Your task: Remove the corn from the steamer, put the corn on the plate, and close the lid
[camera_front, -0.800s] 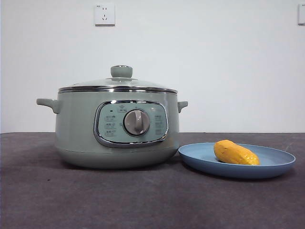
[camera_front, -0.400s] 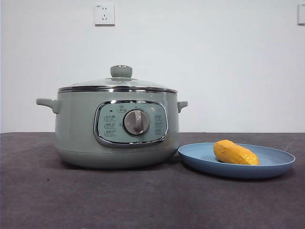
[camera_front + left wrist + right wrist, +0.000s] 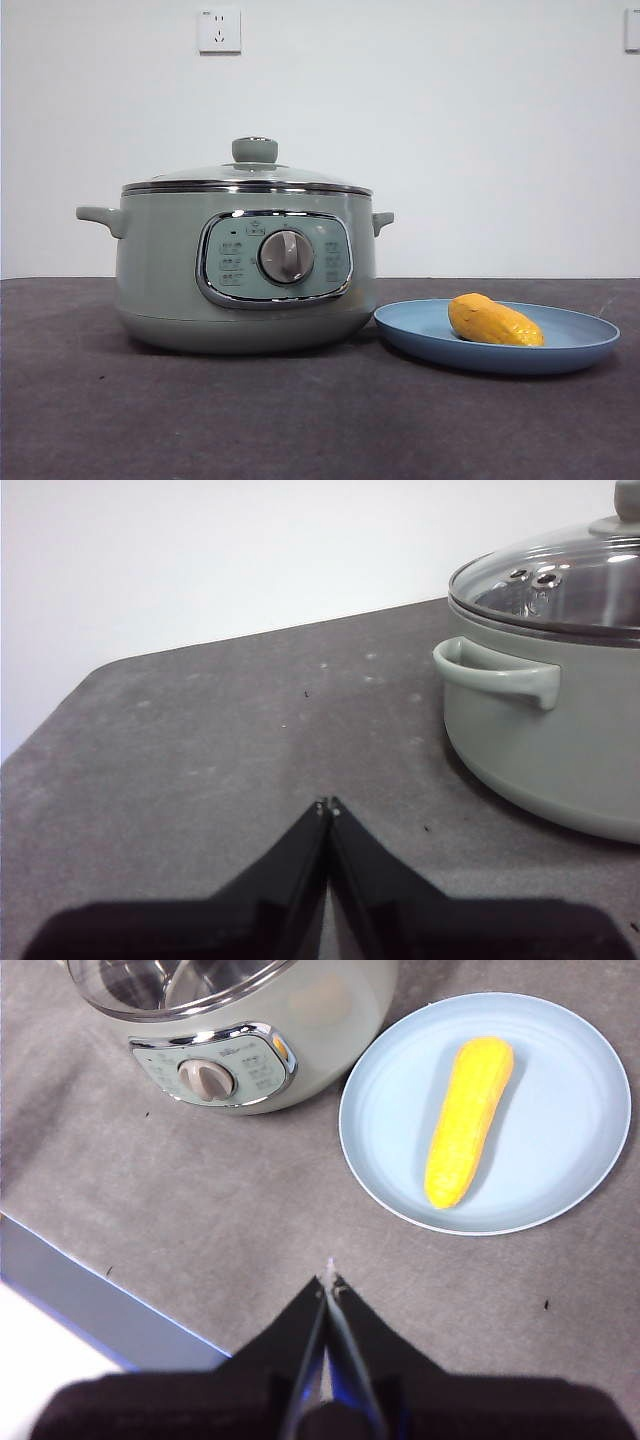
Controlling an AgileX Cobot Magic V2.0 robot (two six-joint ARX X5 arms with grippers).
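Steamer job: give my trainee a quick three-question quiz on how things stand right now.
1. True or false: the corn lies on the plate.
2. The lid is: A) on the steamer, B) on the table, C) held in a gripper.
3. Fill in: the jaws of the left gripper and the right gripper are both ____, holding nothing.

Key: 1 true; 2 A; 3 shut.

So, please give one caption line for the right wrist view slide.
Right gripper, shut, hangs above the table; corn lies on the plate, beside the steamer.
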